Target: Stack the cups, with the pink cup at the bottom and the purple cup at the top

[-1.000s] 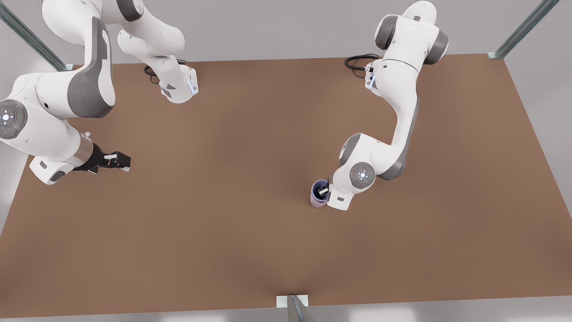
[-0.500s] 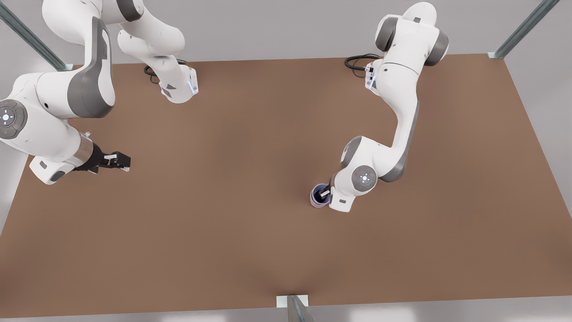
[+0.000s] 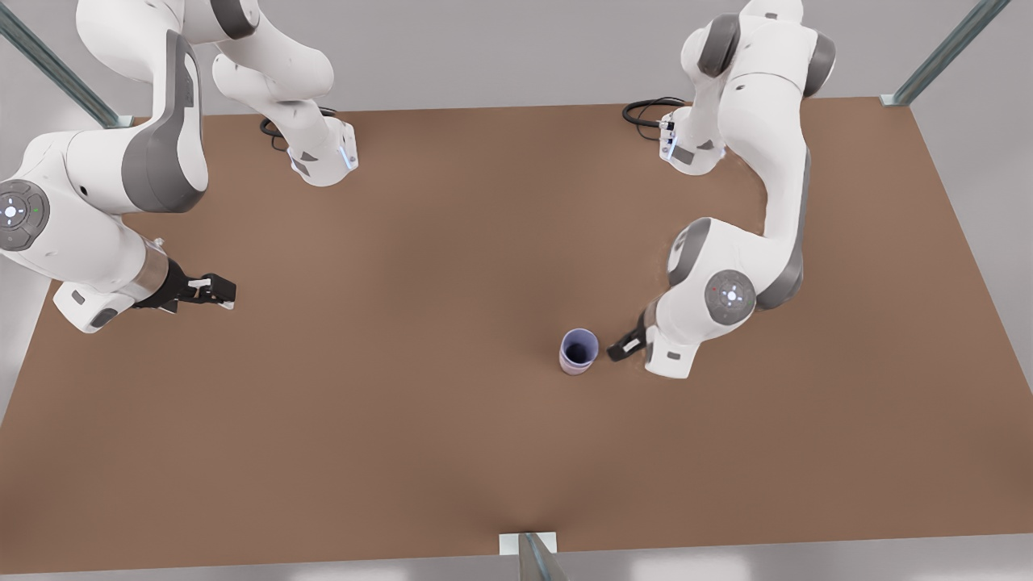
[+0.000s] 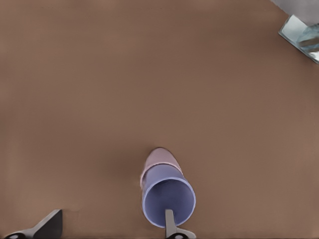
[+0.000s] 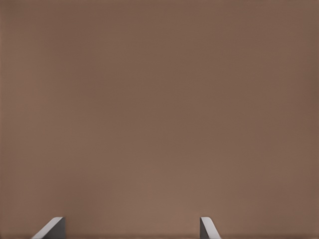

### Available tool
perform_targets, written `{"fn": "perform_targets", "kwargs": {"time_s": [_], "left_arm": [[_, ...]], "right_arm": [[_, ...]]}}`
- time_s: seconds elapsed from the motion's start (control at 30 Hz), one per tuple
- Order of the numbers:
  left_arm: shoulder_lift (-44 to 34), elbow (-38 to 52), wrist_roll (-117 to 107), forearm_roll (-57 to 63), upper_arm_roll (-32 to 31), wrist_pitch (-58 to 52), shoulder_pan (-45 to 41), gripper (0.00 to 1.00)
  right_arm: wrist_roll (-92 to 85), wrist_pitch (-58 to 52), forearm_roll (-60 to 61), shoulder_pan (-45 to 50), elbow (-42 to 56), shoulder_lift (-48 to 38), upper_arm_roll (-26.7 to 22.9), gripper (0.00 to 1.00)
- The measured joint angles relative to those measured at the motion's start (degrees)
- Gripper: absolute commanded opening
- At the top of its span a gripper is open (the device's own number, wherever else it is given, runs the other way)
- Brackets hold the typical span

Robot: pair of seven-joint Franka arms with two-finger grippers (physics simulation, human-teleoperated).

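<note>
The left gripper (image 3: 620, 350) hangs low over the brown table (image 3: 420, 452), at the front view's right, its two dark fingers spread apart and holding nothing. Just beside it, toward the front view's left, stand the cups. They sit apart from the fingers, not touching them.

The purple cup (image 3: 579, 348) is nested upright inside the pink cup (image 3: 575, 369), its open mouth facing up with a dark inside. Only a pale band of the pink cup shows below it. In the left wrist view one fingertip (image 4: 170, 221) crosses in front of the purple cup's (image 4: 168, 200) rim, while the other fingertip (image 4: 49, 225) sits well off to the side over bare table, and the pink cup (image 4: 160, 158) peeks out behind the purple one. So the stack lies off one finger's side, not between the two.

The right gripper (image 3: 208, 290) waits well apart at the front view's left edge of the table, fingers parted in the right wrist view (image 5: 132, 226), over bare table.

By my judgement the stack is already in the asked order, and the nearer left arm need only draw clear without nudging it.
</note>
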Motion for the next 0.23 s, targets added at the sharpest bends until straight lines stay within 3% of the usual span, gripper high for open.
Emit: {"fn": "perform_targets", "kwargs": {"time_s": [0.1,0.23], "left_arm": [[-5.07,0.33,7.32,5.6,3.58,-5.64,4.61,1.0],[-14.33,-8.93,17.23,10.3,4.48,-9.72,5.29,1.0]], "right_arm": [[0.01,0.0,0.0,0.01,0.03,0.14,-0.02,1.0],[0.01,0.0,0.0,0.0,0.03,0.17,0.0,1.0]]}}
